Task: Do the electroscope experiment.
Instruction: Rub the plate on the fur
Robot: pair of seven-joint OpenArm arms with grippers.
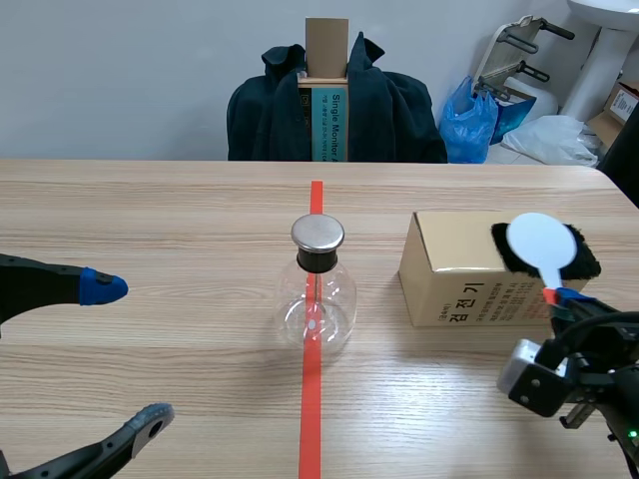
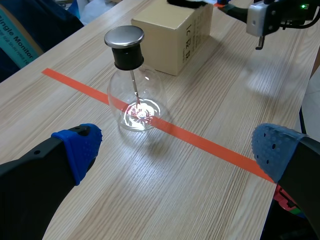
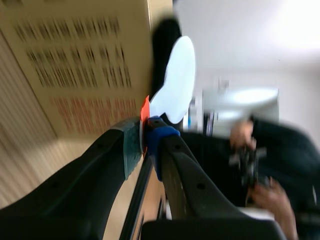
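Scene view suggests an early stage: right jaws clamp the white paddle point(image 1: 539, 242) by its handle, left jaws gape wide, electroscope point(image 1: 318, 287) untouched.

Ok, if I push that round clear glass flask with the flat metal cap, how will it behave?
The round clear glass flask is smooth glass, so it is probably fragile and slippery. Its bulb is rounded, and the flat metal cap sits high on a black stopper, so a high push may tip it or roll it.
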